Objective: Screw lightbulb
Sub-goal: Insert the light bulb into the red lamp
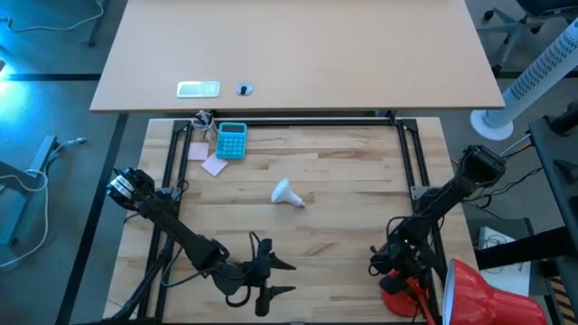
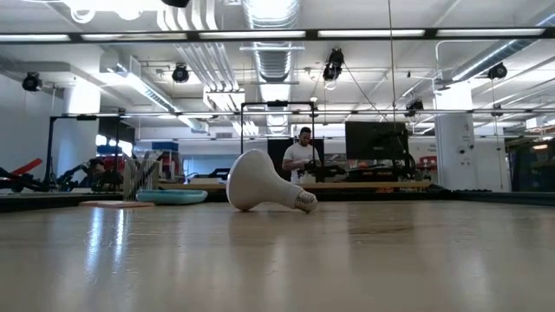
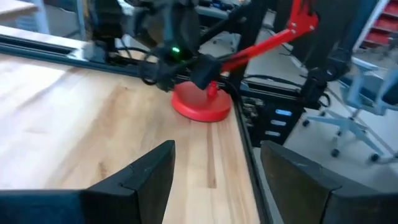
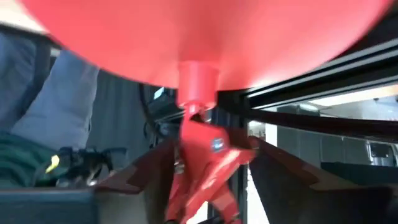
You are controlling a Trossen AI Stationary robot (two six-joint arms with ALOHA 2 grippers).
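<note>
On my screens the left gripper (image 1: 282, 277) is low at the near edge of the table, toward the middle, and its two dark fingers (image 3: 146, 180) stand wide apart with nothing between them. They point sideways over the wood toward the right corner, where I see through the left wrist camera the round red base (image 3: 200, 104) of the desk lamp and its thin red arm going up. The right gripper (image 4: 208, 174) is at that near right corner, just beside the lamp base. In the right wrist camera its fingers sit on both sides of the red jointed arm of the lamp, directly under the neck of the big red shade (image 4: 199, 31), but I cannot tell if they press on it or only stand close around it. In the high view the shade (image 1: 479, 293) shows as a red cone lying over the corner of the table. The lightbulb (image 1: 288, 192) lies on its side near the middle of the wooden table (image 1: 343, 217), well apart from both grippers, with the wide white dome to the left and the narrow screw base to the right. The low view shows it the same way, resting on the surface (image 2: 264, 192). Farther back on the left side there is a blue calculator (image 1: 232, 141) and next to it a pink paper note (image 1: 214, 165). Behind the table, in the room, a person (image 2: 303, 156) stands at a desk.
</note>
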